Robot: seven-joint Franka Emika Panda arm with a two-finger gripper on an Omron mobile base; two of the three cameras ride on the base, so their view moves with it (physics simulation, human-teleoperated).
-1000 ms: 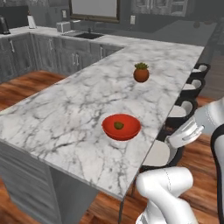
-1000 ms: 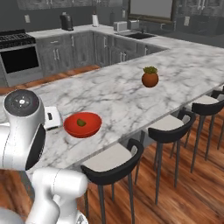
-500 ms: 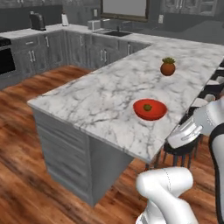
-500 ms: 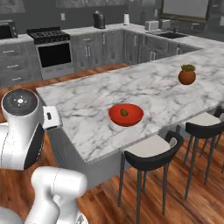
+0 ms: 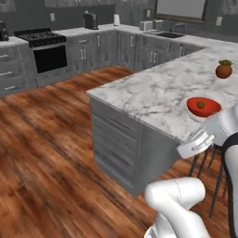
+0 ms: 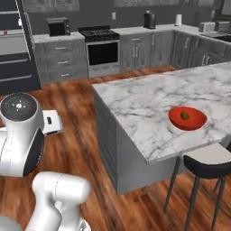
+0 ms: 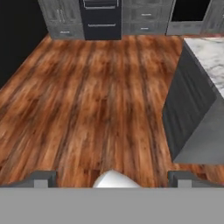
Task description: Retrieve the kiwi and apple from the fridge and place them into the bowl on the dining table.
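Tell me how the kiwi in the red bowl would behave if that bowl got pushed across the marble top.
The kiwi looks small and round, so it would probably roll around inside the red bowl. The bowl looks shallow, so a hard shove might send the fruit over the rim. The dining table top looks smooth, so the bowl would likely slide rather than tip.

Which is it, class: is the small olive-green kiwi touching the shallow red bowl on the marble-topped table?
Touching. In the right base view the kiwi lies inside the red bowl, resting on its inner surface.
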